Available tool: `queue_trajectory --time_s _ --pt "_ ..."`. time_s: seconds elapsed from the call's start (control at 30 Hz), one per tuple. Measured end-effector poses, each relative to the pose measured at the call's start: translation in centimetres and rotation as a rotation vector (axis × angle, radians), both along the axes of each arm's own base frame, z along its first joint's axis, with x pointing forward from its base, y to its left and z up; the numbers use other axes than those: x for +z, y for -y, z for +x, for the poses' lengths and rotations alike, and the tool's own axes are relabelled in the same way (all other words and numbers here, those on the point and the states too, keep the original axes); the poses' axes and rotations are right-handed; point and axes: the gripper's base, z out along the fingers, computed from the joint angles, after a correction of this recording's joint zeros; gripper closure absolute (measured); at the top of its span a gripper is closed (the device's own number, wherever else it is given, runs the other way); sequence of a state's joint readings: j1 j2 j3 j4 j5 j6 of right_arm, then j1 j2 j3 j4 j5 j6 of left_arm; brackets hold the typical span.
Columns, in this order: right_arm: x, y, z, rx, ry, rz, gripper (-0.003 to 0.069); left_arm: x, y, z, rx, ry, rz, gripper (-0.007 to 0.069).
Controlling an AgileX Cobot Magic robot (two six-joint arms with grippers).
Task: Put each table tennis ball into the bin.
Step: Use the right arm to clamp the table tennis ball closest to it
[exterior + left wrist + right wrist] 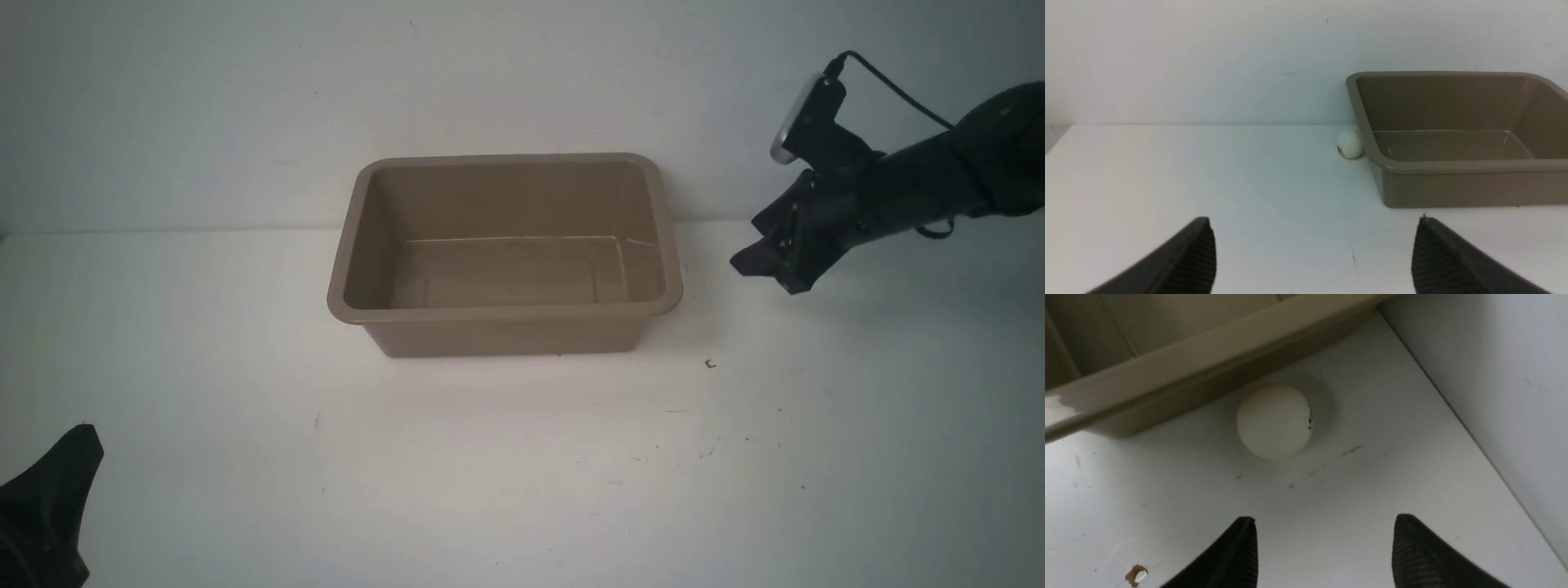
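Right tool [1326,518], spread apart, should straddle the small off-white table tennis ball [1274,420] parallel to the taupe-brown plastic bin [1208,359], avoiding its rim

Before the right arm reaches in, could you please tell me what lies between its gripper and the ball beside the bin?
Nothing but bare table, faintly scuffed, separates the right gripper from the ball; the right wrist view shows it.

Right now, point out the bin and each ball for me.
bin [506,311]: front view, near rim.
first ball [1350,144]: left wrist view, its middle.
second ball [1274,420]: right wrist view, its middle.
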State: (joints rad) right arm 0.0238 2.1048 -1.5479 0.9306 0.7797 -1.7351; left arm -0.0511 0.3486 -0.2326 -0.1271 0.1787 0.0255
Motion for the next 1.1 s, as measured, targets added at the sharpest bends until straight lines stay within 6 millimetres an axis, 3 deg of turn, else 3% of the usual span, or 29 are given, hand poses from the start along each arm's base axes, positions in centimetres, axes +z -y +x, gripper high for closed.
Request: queue_trajectory --time_s 0.37,0.67,0.9,1.1 --pt "-0.2 -0.8 -0.1 0.13 0.062 0.043 0.025 0.0 0.0 0.0 -0.002 0.001 0.007 0.0041" --pt "-3.6 -2.5 0.3 0.172 0.024 0.085 0.025 0.0 0.0 0.0 -0.002 0.0 0.009 0.0041" --pt "-5.0 -3.8 0.5 0.18 0.043 0.053 0.025 0.0 0.0 0.0 -0.002 0.0 0.011 0.0041" --pt "-6.1 -3.8 1.2 0.131 0.077 0.031 0.025 0.0 0.0 0.0 -0.002 0.0 0.011 0.0041"
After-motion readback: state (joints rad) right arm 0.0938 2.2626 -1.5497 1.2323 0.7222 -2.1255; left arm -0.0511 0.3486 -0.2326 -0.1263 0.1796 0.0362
